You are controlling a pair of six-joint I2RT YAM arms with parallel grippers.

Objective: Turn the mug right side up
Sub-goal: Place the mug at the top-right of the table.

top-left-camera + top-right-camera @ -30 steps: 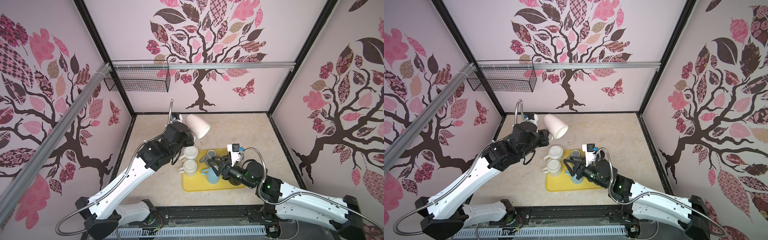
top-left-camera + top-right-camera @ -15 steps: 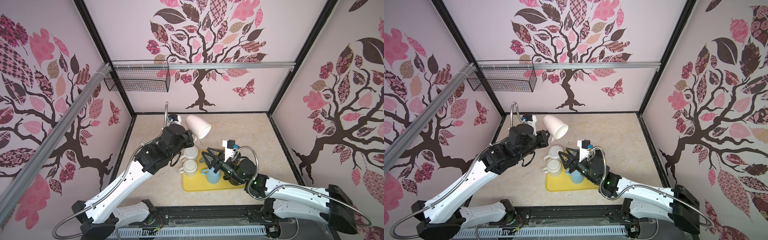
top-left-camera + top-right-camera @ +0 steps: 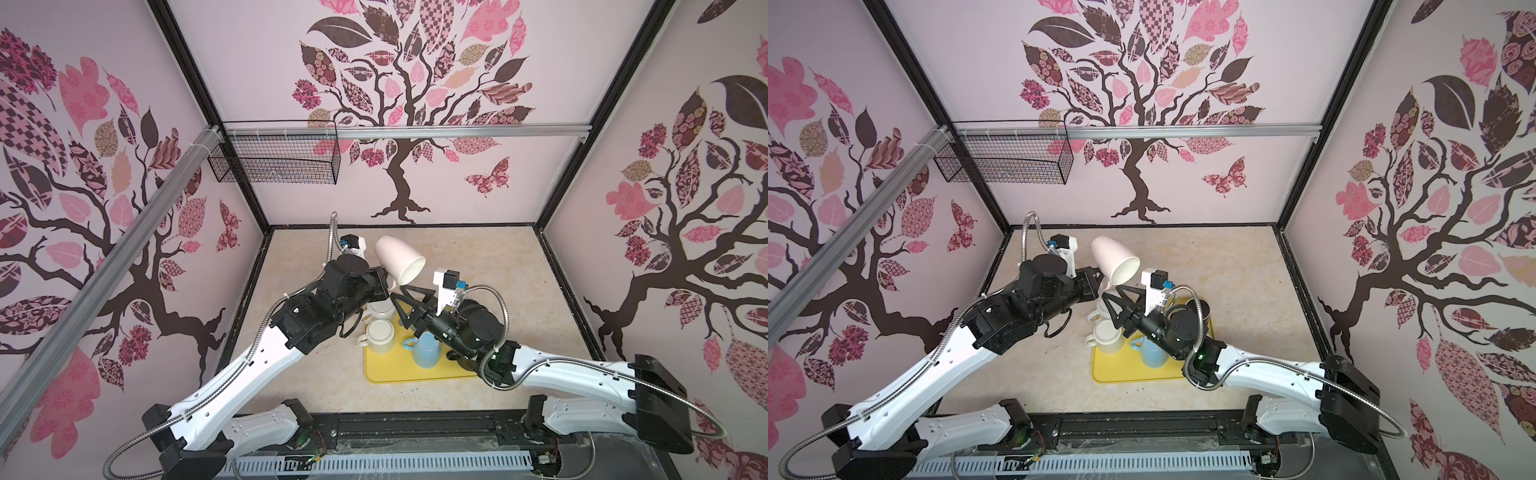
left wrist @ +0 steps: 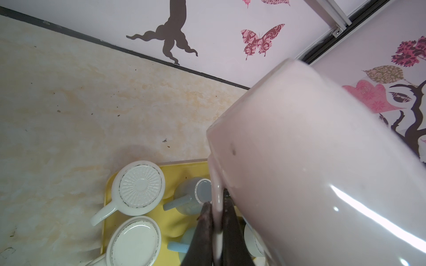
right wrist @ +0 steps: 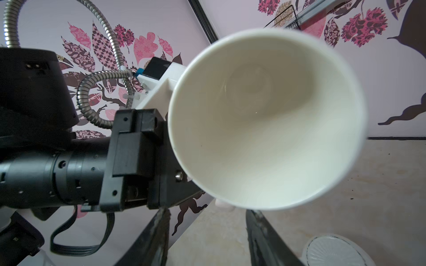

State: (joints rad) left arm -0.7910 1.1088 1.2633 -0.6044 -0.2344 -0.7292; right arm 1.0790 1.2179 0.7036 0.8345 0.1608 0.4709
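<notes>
1. The pink mug (image 3: 399,257) hangs tilted in the air over the worktop (image 3: 478,257), near the yellow tray (image 3: 415,374), with its mouth towards the right tool (image 5: 207,215)
2. The left tool (image 4: 217,208) is clamped on the mug's handle (image 4: 215,184)
3. The right tool's jaws stand apart, empty, just under the rim

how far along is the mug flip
Done: the pink mug is in the air, its handle clamped in the left gripper. In hand: it's tilted, mouth angled down toward the open right gripper. Left: turn it mouth-up and set it down.
</notes>
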